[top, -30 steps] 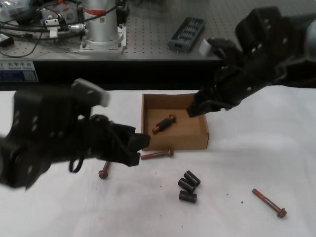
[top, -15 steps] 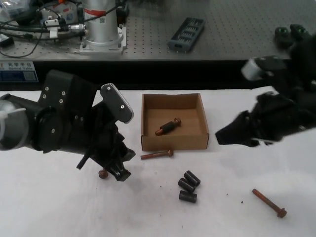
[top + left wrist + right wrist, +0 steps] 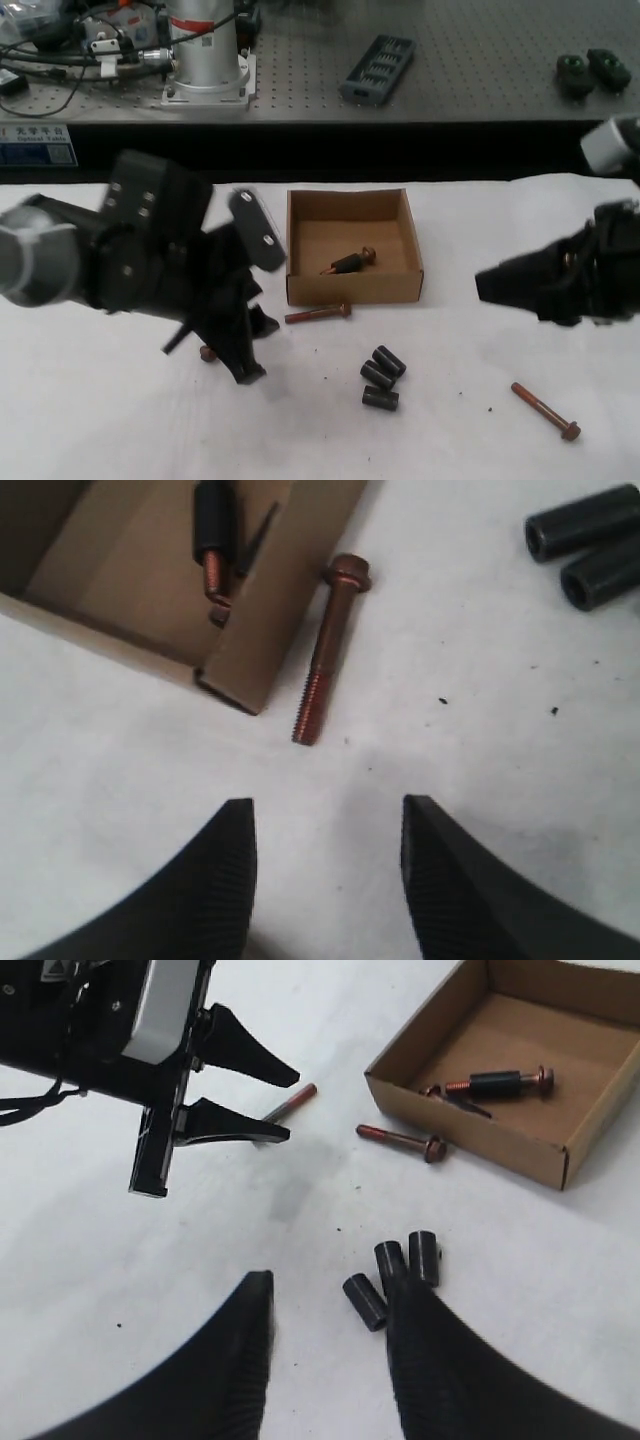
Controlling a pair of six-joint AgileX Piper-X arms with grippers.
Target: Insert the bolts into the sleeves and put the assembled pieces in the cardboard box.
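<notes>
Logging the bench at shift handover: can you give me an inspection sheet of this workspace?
Surface: white cloth, few dark specks.
Job's things: cardboard box holds two assembled pieces; three sleeves loose together; box-side bolt, bolt by left arm, bolt front right.
Clutter: nothing seen.
Tools: left tool open, above cloth near box-side bolt; right tool open, above cloth.
Cables: bundle on rear bench.
Surroundings: perforated rear bench, metal cylinder, grey rack.

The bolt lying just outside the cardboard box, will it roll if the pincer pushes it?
The bolt looks like rigid metal, so it should not bend. Its round shank will probably roll if pushed sideways, but the wider flanged head would likely swing it in an arc.
</notes>
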